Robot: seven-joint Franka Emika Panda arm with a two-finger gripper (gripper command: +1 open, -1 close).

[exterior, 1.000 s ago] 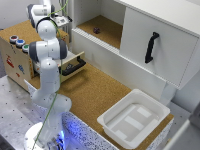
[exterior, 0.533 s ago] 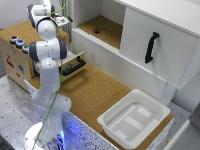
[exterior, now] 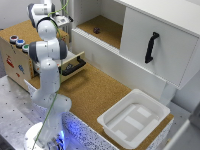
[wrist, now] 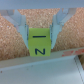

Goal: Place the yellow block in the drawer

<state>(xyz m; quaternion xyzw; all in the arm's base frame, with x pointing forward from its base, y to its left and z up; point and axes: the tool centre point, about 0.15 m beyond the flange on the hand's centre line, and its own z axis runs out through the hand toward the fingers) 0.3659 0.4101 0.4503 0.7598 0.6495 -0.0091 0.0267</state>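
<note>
A cork-covered countertop (exterior: 95, 92) fills the middle of the exterior view. At its near corner, toward the exterior view's right, sits a white plastic tub (exterior: 134, 118), rectangular, with raised ribs on its floor. Behind it stands a large white cabinet; its door (exterior: 160, 45) carries an upright black handle (exterior: 151, 47). Beside that door the cabinet has an open bay with a cork floor (exterior: 106, 29), where a small dark object (exterior: 96, 30) lies, too blurred to identify. At the exterior view's left, three round caps (exterior: 18, 43), dark, blue and green, sit in a row on top of a wooden box. A perforated metal table (exterior: 14, 115) lies below.
</note>
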